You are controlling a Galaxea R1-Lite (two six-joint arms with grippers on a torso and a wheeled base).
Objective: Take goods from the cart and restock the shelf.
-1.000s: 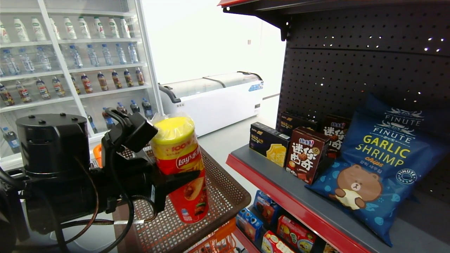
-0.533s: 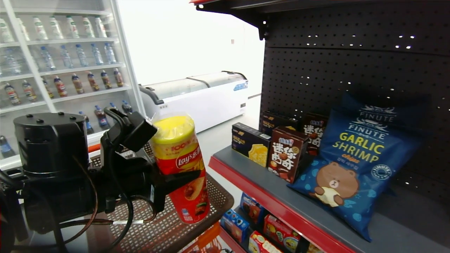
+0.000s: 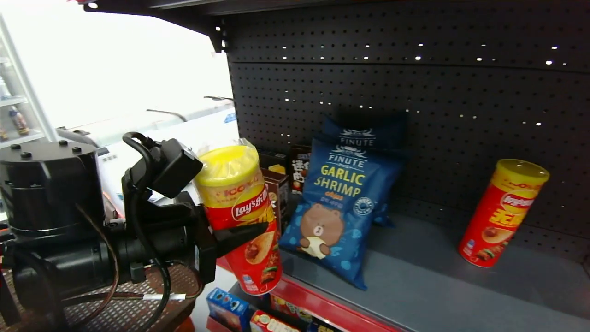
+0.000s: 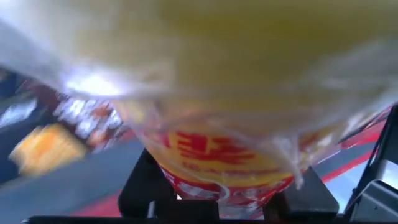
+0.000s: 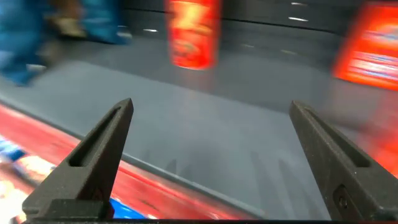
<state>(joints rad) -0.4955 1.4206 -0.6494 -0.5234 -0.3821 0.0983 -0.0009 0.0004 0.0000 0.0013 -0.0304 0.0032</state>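
My left gripper (image 3: 229, 224) is clamped on a red-and-yellow cylindrical crisp can with a yellow lid under clear film (image 3: 233, 184). It holds the can roughly upright in the air, in front of the red front edge of the grey shelf (image 3: 415, 286) toward its left end. The can's label carries a round red logo and pictures of crisps, and in the left wrist view the lid and label (image 4: 217, 155) sit between the dark fingers. I count two such cans. The second red-and-yellow can (image 3: 502, 214) stands on the shelf near its back right, close to the black pegboard back (image 3: 392, 92). Two blue snack bags lean at the back middle. The front blue bag with a cartoon bear and yellow lettering (image 3: 339, 203) covers most of the rear blue bag (image 3: 364, 131). At least two dark brown boxes (image 3: 299, 168) stand at the back left, partly hidden by the held can. My right gripper (image 5: 211, 104) has its fingers wide apart above the shelf's front edge. The brown mesh cart basket (image 3: 115, 309) lies under my left arm.
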